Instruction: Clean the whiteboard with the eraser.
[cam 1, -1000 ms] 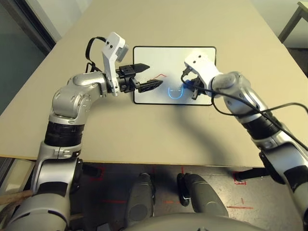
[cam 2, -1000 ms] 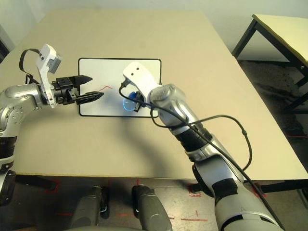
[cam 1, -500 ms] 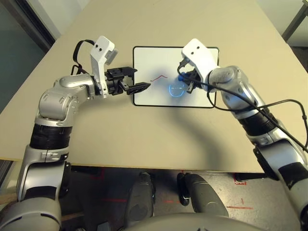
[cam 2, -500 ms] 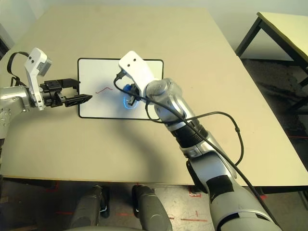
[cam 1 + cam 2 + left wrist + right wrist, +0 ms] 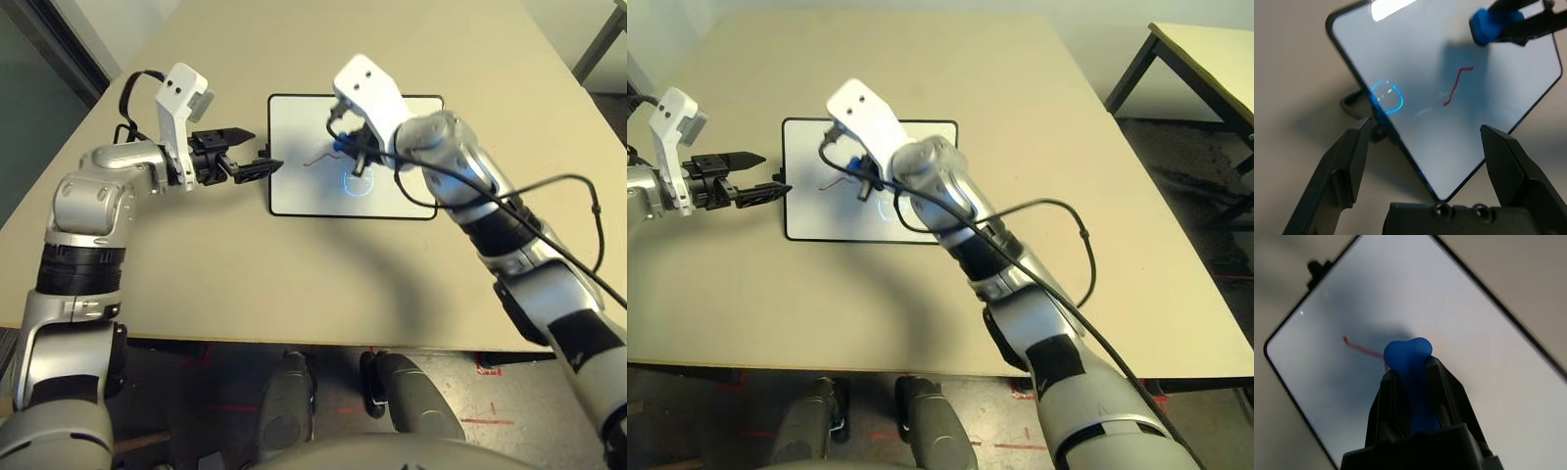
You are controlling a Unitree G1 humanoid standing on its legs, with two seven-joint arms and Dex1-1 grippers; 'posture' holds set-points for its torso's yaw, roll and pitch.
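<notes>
The right gripper's black fingers [image 5: 1449, 391] are drawn in close on the blue eraser [image 5: 1413, 377], one on each side of it, with its rounded end showing between their tips. The eraser is over the whiteboard [image 5: 304, 201], right by the red line [image 5: 321, 159]; I cannot tell whether it is touching the surface. Near it, on the side of the board toward the robot, is the blue smiley circle [image 5: 359, 182]. The left gripper [image 5: 272, 150] has its fingers spread wide with nothing between them, close to the board's left short side. The whiteboard, thin-framed in black with rounded corners, lies on the table [image 5: 225, 274], its long sides running roughly along the table's near edge and well back from it. A black cable [image 5: 490, 191] trails along the right forearm [image 5: 509, 235]. Off past the table's right edge stands a second table [image 5: 1215, 69].
</notes>
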